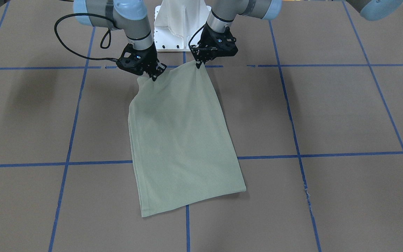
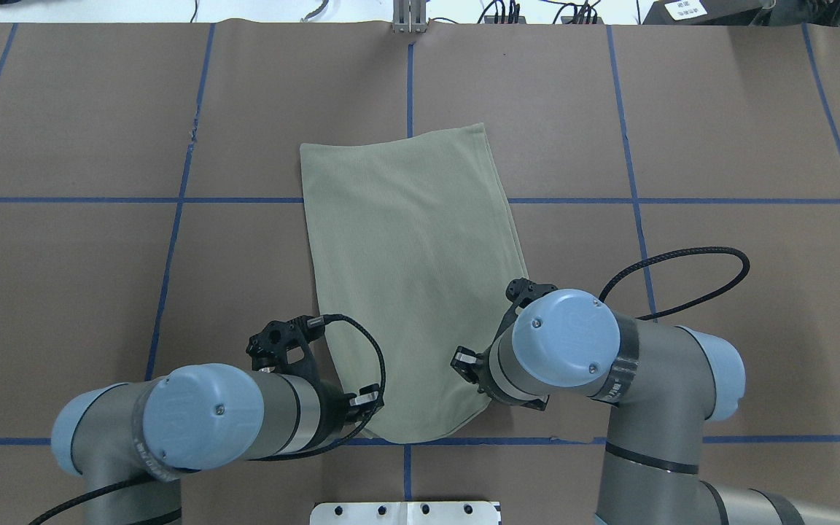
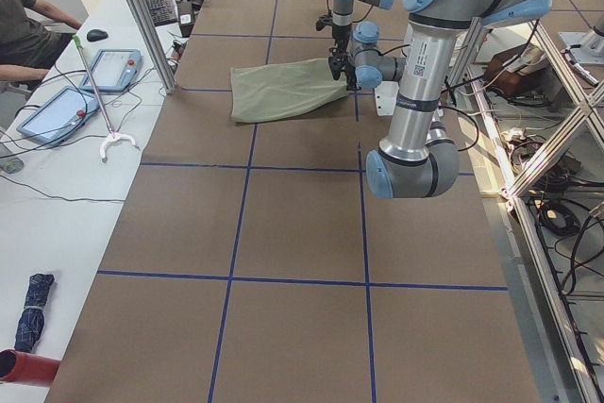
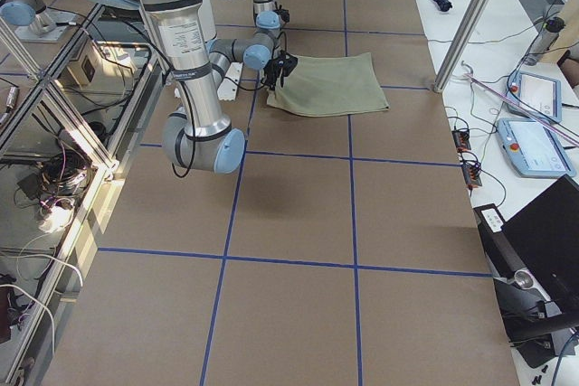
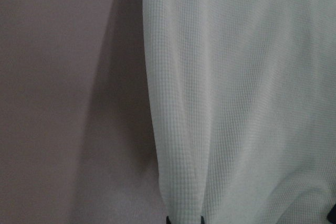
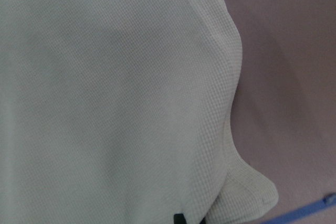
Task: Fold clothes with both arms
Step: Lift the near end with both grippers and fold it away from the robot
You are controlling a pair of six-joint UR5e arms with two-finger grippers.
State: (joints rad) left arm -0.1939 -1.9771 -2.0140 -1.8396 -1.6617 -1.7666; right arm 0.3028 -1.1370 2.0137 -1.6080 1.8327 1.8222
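Note:
The clothes [image 1: 184, 140] are one pale sage-green knit shirt, folded into a long narrow panel on the brown table. In the overhead view the shirt [image 2: 409, 248] runs from mid-table back toward the robot. My left gripper [image 1: 199, 65] is shut on one corner of the shirt's near end. My right gripper [image 1: 153, 76] is shut on the other corner, and that end is raised off the table. The left wrist view is filled by the cloth [image 5: 241, 103] with a dark fingertip [image 5: 184, 220] at the bottom edge. The right wrist view shows a cloth [image 6: 105, 103] edge curling.
The white pedestal base [image 1: 182, 24] stands just behind the grippers. Blue tape lines [image 2: 409, 95] cross the brown table. A side desk with tablets [image 3: 113, 68] and a seated person [image 3: 24, 25] lies beyond the far table edge. A folded umbrella [image 3: 33, 309] lies on that desk.

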